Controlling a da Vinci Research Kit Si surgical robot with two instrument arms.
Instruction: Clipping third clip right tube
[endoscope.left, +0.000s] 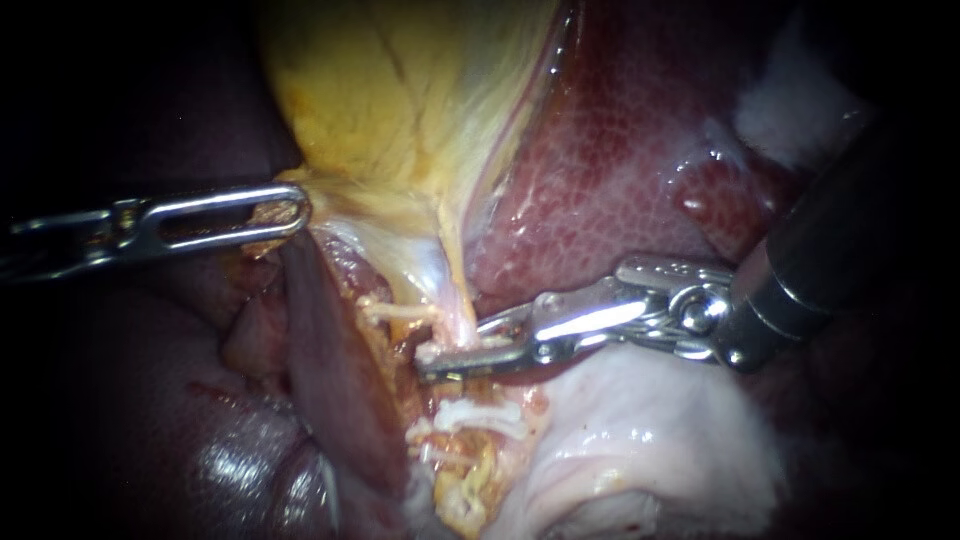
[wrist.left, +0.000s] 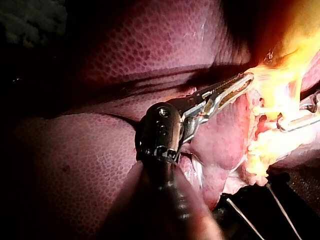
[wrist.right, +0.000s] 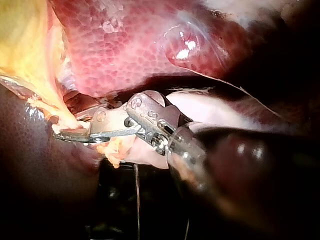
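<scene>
Gripping the gallbladder (endoscope.left: 400, 100) edge at nine o'clock is my left instrument (endoscope.left: 285, 215); my right instrument (endoscope.left: 455, 352), from three o'clock, is clamping the tube (endoscope.left: 458, 318).

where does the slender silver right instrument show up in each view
Endoscope view: slender silver right instrument enters from the right, tip just below the yellow gallbladder.
Left wrist view: only its tip shows, beyond the left instrument.
Right wrist view: it is the near instrument, tip at the gallbladder's narrow end.
Shared landmark: the yellow gallbladder.
</scene>
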